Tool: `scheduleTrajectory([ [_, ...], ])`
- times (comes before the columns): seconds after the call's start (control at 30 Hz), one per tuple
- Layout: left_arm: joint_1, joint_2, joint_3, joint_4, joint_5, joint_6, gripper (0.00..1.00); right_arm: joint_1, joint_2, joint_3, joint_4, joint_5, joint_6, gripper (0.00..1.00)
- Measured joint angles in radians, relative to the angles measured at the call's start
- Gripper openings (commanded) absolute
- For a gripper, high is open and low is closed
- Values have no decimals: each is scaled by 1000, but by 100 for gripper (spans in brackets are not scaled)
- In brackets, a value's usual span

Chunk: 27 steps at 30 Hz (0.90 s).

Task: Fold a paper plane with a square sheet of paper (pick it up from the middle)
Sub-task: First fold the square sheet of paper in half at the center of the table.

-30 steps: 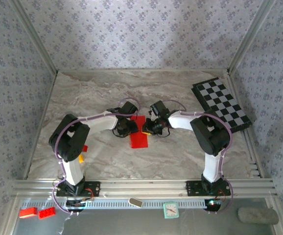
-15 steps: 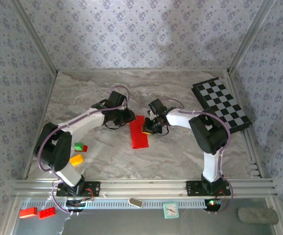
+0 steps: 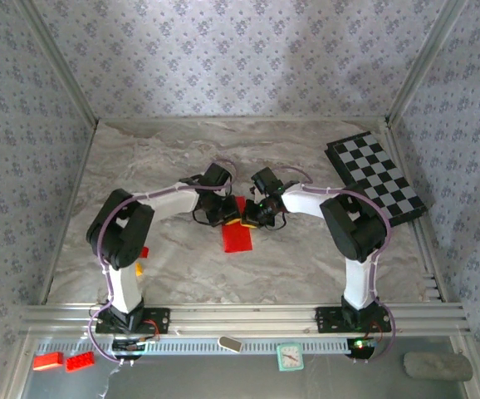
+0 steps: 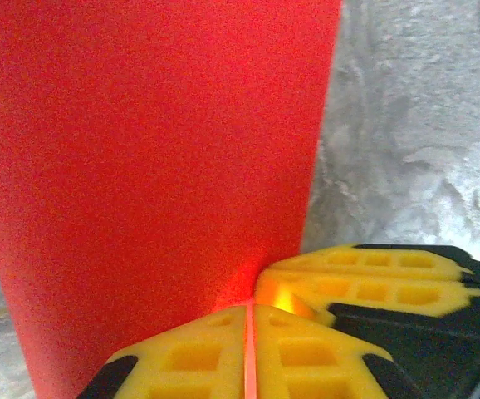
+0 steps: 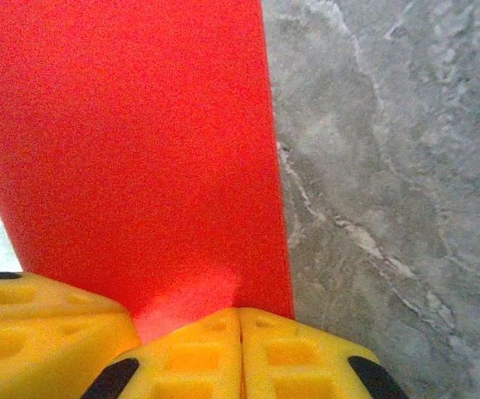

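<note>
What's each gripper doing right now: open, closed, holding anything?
Left gripper: closed, pinching the red paper.
Right gripper: closed, pinching the same red paper.

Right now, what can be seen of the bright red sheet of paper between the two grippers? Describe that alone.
The thin, bright red sheet of paper looks matte and unmarked. From above it is a narrow, straight-edged strip near the middle of the grey marbled table. It is pinched about midway along its length by the left gripper and the right gripper, both shut on it side by side. Whether its near end rests on the table is unclear.
</note>
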Motion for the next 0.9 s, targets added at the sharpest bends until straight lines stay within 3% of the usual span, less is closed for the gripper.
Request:
scheduleTrajectory([
  [0.63, 2, 28, 2, -72, -83, 62, 10, 13, 10, 34, -55, 41, -8, 8],
  [0.9, 65, -27, -73, -66, -76, 129, 11, 16, 13, 41, -69, 56, -43, 8],
])
